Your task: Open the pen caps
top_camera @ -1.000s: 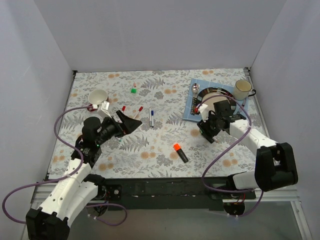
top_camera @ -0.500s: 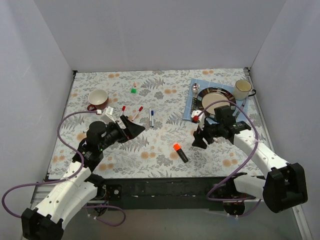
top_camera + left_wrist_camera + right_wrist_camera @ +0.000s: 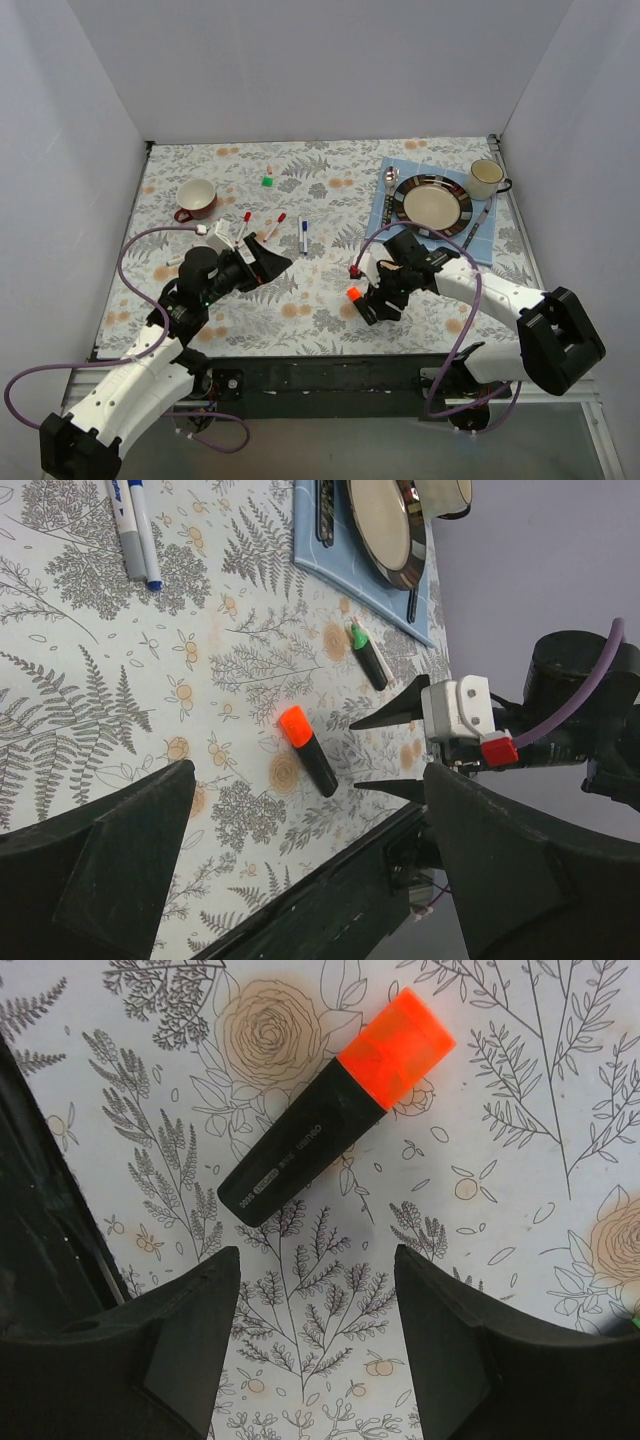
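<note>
A thick black pen (image 3: 300, 1145) with an orange cap (image 3: 395, 1045) lies flat on the floral cloth. My right gripper (image 3: 318, 1290) hovers just above it, open, with nothing between its fingers and the pen's black end just beyond the fingertips. From above, the barrel shows beside the right gripper's fingers and the orange cap (image 3: 352, 293) shows too. My left gripper (image 3: 272, 252) hangs open and empty to the left. Its camera shows the same pen (image 3: 310, 755), a green-capped black pen (image 3: 367, 655) and two white pens (image 3: 132, 535). More white pens (image 3: 281, 219) lie at mid-left.
A plate (image 3: 432, 203) and spoon (image 3: 391, 180) sit on a blue mat (image 3: 380, 228) at the back right, with a mug (image 3: 486, 178) beside them. A red cup (image 3: 195, 198) stands at the back left. A small green cap (image 3: 268, 181) lies farther back. The table's front edge is just below the right gripper.
My right gripper has swung from beside the plate leftward and toward the front edge, ending over the orange-capped pen, and its jaws have widened. The left arm has barely shifted.
</note>
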`<state>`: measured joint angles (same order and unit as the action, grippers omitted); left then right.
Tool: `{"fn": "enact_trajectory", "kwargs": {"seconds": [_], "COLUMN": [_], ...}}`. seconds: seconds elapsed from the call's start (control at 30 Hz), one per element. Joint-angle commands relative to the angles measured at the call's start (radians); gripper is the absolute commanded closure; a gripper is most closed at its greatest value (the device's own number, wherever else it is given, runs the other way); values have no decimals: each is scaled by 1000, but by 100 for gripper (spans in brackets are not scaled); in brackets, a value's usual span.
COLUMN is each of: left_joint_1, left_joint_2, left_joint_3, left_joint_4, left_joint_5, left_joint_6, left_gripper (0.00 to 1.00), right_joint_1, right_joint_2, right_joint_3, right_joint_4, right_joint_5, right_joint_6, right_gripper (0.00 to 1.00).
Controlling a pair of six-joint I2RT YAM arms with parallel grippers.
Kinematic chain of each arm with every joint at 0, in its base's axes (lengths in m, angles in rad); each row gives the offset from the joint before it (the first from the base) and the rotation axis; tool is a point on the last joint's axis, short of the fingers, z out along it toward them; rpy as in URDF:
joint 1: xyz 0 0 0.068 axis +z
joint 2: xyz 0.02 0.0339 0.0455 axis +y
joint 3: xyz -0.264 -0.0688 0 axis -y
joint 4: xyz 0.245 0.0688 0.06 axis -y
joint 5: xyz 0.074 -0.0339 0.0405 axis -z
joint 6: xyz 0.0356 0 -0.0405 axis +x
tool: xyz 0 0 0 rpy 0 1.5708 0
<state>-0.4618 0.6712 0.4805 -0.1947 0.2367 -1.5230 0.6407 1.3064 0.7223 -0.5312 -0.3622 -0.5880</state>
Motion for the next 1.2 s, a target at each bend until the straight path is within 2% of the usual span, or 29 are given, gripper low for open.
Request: {"fn": "enact_trajectory", "kwargs": {"seconds": [0.0,0.93,1.17], "left_joint_1": [-5,-5,-6], "left_joint_2": [-21,-30,-30], "left_joint_3": [-17,-31,-33], "left_joint_4": [-12,-9,-6], "left_joint_5": [-37,-53,-53], "left_joint_6": [3,-2,-8], "left_gripper": [2,2,2], "right_joint_1": [20,88,116], "right_joint_2": [10,108,126], "right_joint_3": [32,35,78], "right_joint_4": [-24,5,8], "right_joint_5": [98,140,63], "right_joint_6": [1,33,66], "right_gripper": [29,27,27]}}
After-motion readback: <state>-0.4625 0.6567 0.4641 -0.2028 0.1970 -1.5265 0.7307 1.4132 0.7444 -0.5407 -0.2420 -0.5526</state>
